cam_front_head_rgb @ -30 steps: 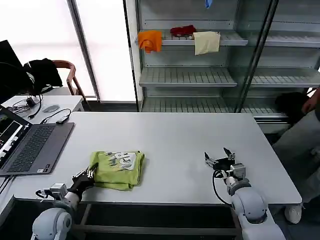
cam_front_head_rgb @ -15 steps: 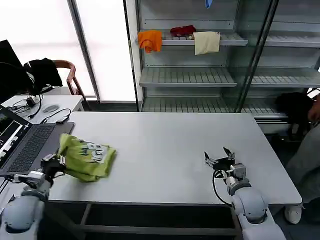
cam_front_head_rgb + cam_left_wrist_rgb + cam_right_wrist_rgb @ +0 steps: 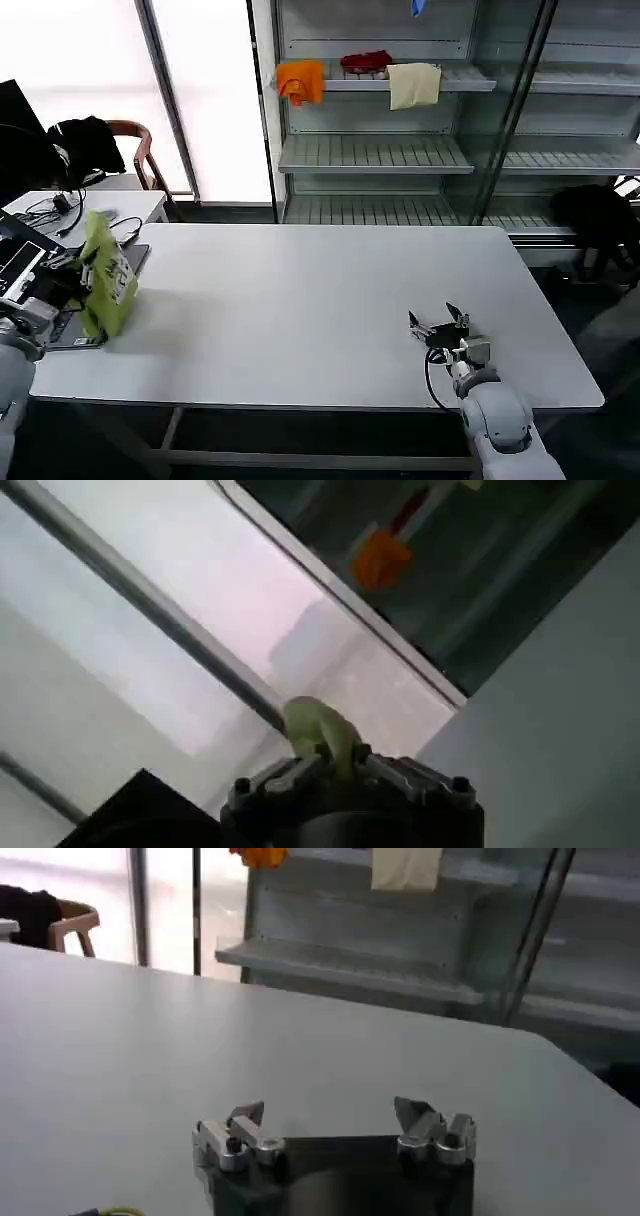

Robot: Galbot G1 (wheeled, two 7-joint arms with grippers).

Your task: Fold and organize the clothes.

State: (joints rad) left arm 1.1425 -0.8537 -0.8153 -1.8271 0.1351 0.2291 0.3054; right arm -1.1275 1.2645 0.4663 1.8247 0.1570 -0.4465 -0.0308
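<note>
The folded lime-green T-shirt (image 3: 104, 274), its printed graphic showing, hangs in the air at the table's far left, over the laptop's corner. My left gripper (image 3: 68, 268) is shut on the clothes; in the left wrist view a fold of green cloth (image 3: 322, 733) sticks up between the closed jaws (image 3: 337, 767). My right gripper (image 3: 438, 324) rests low over the table near the front right, open, with nothing between its fingers (image 3: 332, 1125).
A laptop (image 3: 30, 275) lies at the table's left edge, with cables and a side table behind it. The white table (image 3: 320, 300) stretches between the arms. Metal shelves (image 3: 380, 150) at the back hold orange, red and cream cloths.
My left gripper has lifted the folded T-shirt off the table and carried it left, from the front-left area to above the laptop's edge. The right gripper has stayed put.
</note>
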